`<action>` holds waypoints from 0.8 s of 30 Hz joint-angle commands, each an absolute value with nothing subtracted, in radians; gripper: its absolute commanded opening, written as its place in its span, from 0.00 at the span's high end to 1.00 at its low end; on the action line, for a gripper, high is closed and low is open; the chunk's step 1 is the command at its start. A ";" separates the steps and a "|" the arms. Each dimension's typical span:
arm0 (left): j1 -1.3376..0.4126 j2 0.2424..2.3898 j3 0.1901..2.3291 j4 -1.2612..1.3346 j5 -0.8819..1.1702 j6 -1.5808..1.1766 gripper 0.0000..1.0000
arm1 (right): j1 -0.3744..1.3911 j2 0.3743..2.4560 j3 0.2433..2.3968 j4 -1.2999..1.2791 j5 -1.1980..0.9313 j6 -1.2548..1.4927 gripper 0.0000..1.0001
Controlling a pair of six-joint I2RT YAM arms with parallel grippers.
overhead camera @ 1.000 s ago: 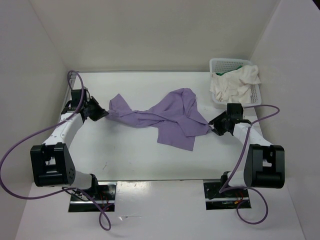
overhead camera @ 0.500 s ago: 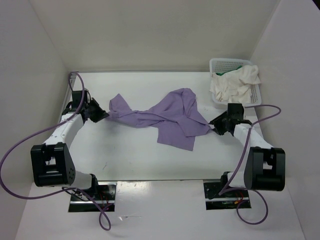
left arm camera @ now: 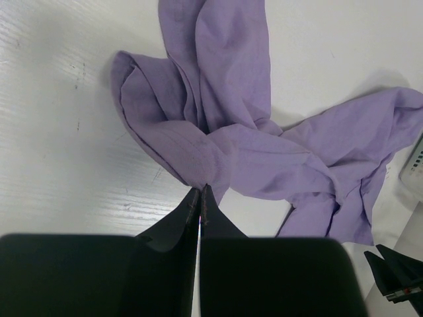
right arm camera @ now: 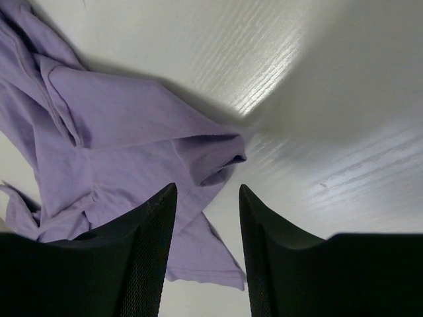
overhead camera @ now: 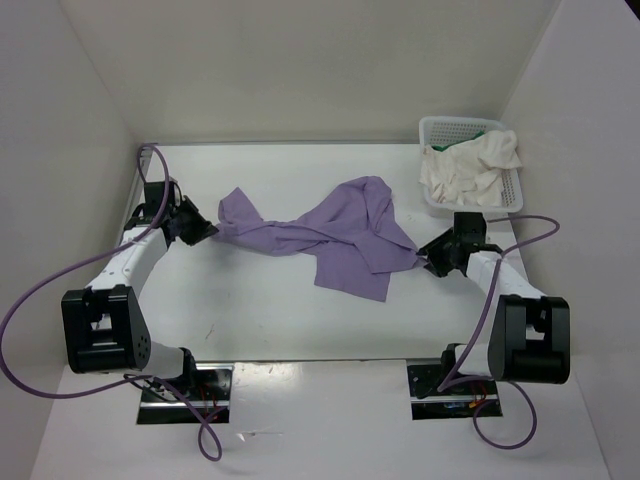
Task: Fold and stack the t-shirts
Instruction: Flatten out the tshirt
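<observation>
Although little has altered over the last second, one change is noted: the right claw has edged a short way inward, toward the right-hand corner of the lavender t-shirt. Its jaws stand apart and hold nothing. The right wrist view shows a folded hem corner of the cloth lying just ahead of the gap, not yet enclosed. The left claw has not moved. It is closed tight on the shirt's left edge, and its own wrist view shows the tips meeting on a bunched hem.

The lavender shirt lies crumpled and twisted across the middle of the desk, reaching from one claw to the other, still unfolded. The off-white t-shirt sits heaped in the white mesh basket at the far right corner and spills over its rim. A sliver of the green t-shirt shows behind it.

Assessment: the task is at an early stage. The right claw appears to be lining up a second grip so the garment can be spread flat. No fold has been made and no stack begun.
</observation>
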State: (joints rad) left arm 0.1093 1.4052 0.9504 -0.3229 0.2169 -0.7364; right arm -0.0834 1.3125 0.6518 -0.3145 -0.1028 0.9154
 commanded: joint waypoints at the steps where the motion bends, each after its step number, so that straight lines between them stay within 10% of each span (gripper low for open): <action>1: 0.106 1.387 0.950 -0.296 0.235 -0.732 1.00 | -0.091 1.299 0.632 -0.295 -0.106 0.902 0.52; 24: 0.106 1.396 0.940 -0.296 0.235 -0.732 1.00 | -0.091 1.456 0.695 -0.127 -0.127 0.870 0.52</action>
